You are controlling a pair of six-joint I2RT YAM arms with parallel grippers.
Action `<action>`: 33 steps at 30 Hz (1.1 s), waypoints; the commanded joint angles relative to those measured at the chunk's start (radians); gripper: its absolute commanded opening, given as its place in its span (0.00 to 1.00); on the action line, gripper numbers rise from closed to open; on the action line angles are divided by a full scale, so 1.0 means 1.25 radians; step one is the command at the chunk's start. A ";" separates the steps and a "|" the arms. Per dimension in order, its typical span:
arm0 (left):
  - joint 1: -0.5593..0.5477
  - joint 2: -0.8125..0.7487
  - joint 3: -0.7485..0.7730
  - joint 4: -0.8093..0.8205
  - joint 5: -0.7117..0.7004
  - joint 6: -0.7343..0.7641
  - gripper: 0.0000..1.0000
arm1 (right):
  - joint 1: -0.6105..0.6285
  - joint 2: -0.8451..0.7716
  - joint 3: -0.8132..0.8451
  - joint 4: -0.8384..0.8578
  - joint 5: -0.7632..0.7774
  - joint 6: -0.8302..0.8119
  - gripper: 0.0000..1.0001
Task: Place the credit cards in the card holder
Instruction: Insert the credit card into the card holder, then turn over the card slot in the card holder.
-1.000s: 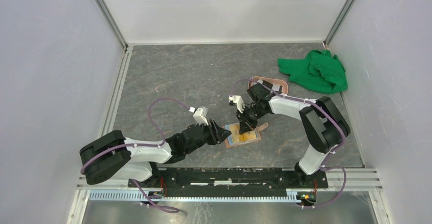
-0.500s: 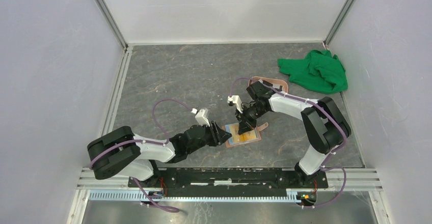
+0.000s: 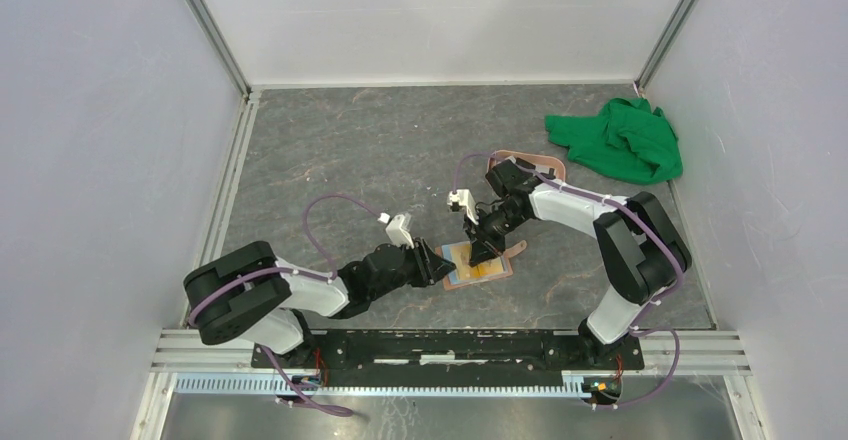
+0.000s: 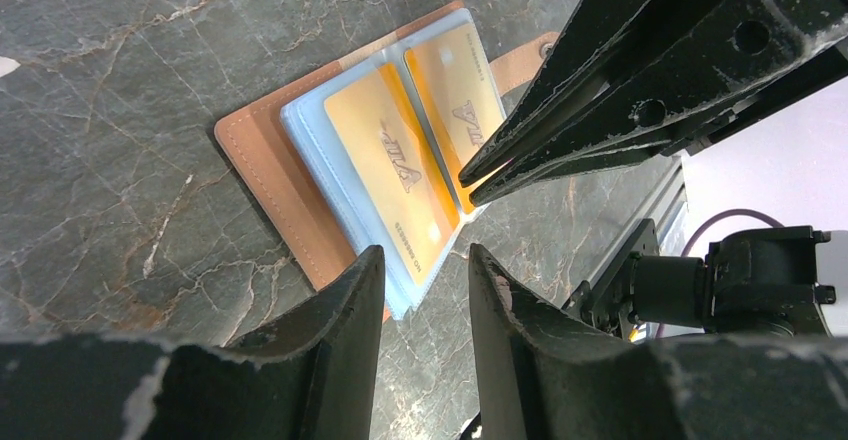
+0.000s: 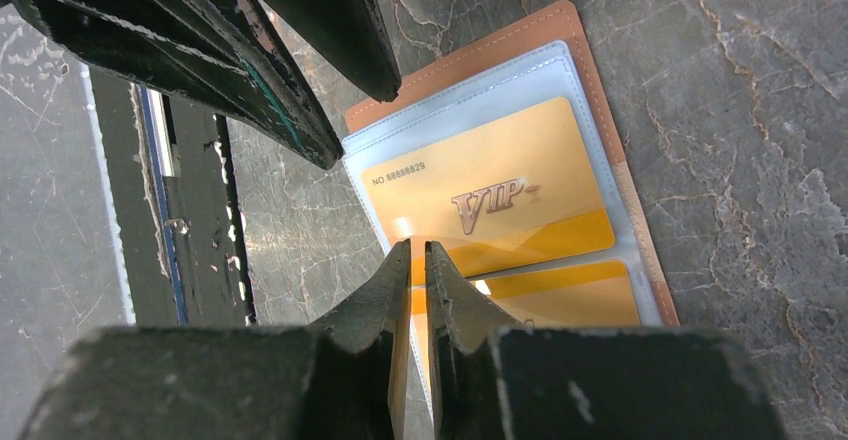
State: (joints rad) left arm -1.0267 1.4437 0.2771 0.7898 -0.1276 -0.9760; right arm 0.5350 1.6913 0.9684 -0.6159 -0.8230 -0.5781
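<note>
One table [image 3: 350,160] was shown. Jaws of the left gripper [image 4: 425,260] were half parted and empty; those of the right gripper [image 5: 418,250] were nearly closed, grip undeterminable. Between them one card holder [image 4: 270,170] was laid open, long axis left-right, tab [image 4: 520,55] pointed right, with two credit cards [image 4: 395,175] sleeved inside.

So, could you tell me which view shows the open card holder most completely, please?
The left wrist view: the card holder lies open with both card pages in frame. The right wrist view is closer but crops it to one page and part of the other; the top view shows it tiny.
</note>
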 commanded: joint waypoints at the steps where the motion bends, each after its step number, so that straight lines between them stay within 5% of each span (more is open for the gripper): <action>1: 0.008 0.014 0.009 0.052 0.011 -0.027 0.43 | -0.007 -0.022 0.019 -0.002 -0.023 -0.016 0.15; 33: 0.033 0.101 0.018 0.124 0.082 -0.056 0.42 | -0.013 -0.007 0.017 -0.006 -0.030 -0.013 0.16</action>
State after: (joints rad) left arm -0.9939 1.5539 0.2779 0.8928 -0.0452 -0.9989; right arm 0.5228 1.6913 0.9684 -0.6193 -0.8352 -0.5816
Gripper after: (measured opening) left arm 0.425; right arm 0.155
